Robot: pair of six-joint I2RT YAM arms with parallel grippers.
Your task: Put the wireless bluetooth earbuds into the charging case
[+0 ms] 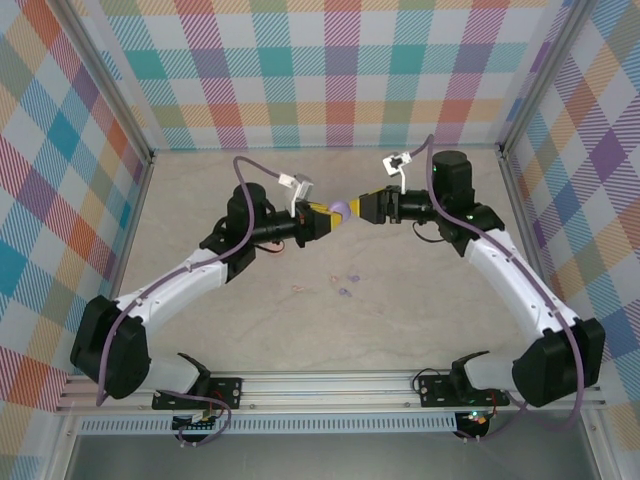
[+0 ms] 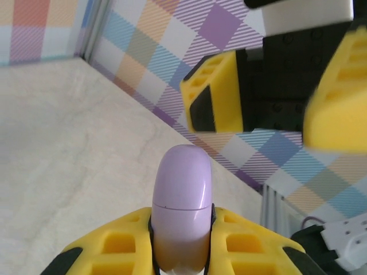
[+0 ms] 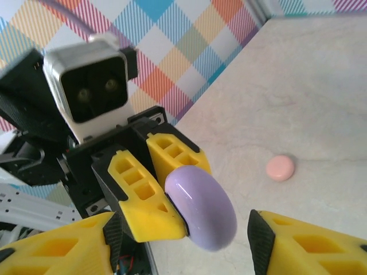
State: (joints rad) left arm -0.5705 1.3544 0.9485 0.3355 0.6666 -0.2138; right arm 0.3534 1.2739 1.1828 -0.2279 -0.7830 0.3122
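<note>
A closed, pale purple charging case (image 1: pixel 340 209) hangs above the middle of the table, where both grippers meet. My left gripper (image 2: pixel 182 222) is shut on the lower half of the case (image 2: pixel 182 195), whose rounded top sticks out past the yellow fingers. My right gripper (image 3: pixel 183 236) faces it, open. Its fingers stand just short of the case (image 3: pixel 202 207) without touching it. Tiny earbuds lie on the table nearer the arm bases: purple ones (image 1: pixel 346 291) and a pale pink one (image 1: pixel 297 287).
In the right wrist view a round pink case (image 3: pixel 280 168) lies on the beige table (image 1: pixel 400 320) beyond the grippers. Checked walls close off the left, back and right. An aluminium rail (image 1: pixel 330 385) runs along the near edge.
</note>
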